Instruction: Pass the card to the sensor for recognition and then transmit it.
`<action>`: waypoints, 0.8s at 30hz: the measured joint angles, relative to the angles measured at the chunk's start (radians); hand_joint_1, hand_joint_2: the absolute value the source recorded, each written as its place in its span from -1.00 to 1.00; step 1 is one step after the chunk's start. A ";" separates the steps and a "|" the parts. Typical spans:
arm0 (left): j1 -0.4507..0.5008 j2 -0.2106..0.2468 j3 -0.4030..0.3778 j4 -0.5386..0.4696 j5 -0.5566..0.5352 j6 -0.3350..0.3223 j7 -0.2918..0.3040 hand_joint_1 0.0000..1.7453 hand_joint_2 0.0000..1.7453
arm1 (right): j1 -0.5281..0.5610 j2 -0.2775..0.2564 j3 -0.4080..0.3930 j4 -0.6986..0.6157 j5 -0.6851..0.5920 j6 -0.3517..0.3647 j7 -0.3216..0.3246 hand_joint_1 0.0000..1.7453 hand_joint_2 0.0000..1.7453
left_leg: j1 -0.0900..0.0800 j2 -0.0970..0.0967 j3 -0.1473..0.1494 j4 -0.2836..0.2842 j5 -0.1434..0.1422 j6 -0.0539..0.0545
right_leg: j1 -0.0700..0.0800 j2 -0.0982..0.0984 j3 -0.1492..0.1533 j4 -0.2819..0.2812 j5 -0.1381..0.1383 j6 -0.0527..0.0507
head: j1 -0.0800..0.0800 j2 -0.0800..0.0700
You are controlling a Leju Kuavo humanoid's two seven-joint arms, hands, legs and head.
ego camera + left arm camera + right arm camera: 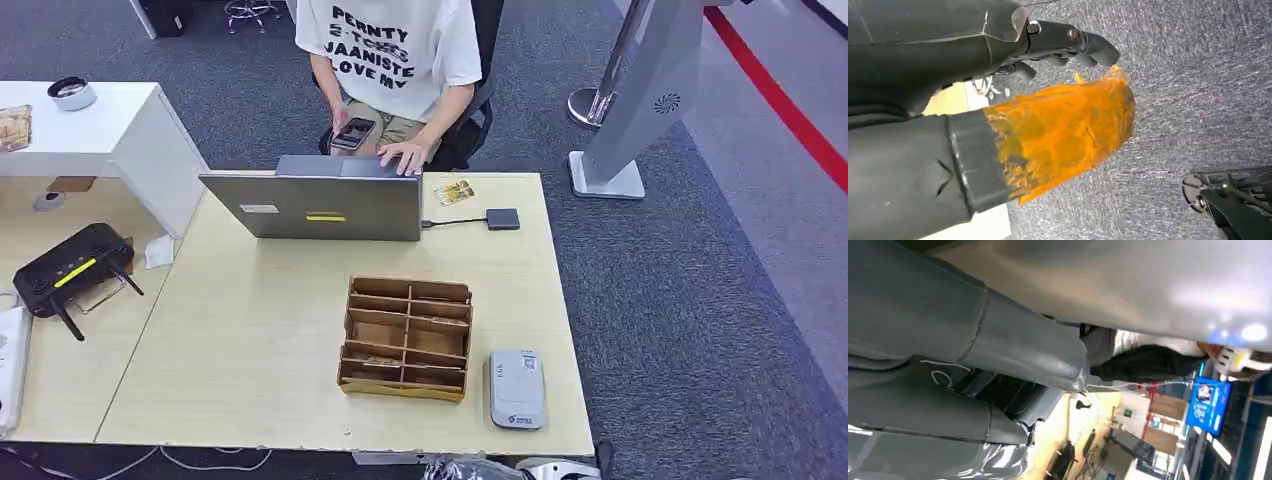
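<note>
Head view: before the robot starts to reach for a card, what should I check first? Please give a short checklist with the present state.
1. Sensor lies flat on the table, just right of the cardboard organizer, with nothing on it: ok.
2. A card is ready in the organizer: the compartments are too small to read: cannot tell.
3. Left hand holds nothing, its fingers apart from the thumb, over the carpet: ok.
4. Right hand is free: the close, blurred wrist view does not settle it: cannot tell.
5. The person's hand rests at the laptop, far from the organizer and the sensor: ok.
</note>
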 joint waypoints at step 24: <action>0.000 0.003 0.000 0.000 -0.010 -0.005 0.000 -1.00 -1.00 | 0.017 0.047 -0.027 -0.039 -0.203 0.202 -0.095 1.00 -1.00 | 0.000 0.000 0.000 0.000 0.000 0.000 | 0.000 0.000 0.000 0.000 0.000 0.000 | 0.000 0.000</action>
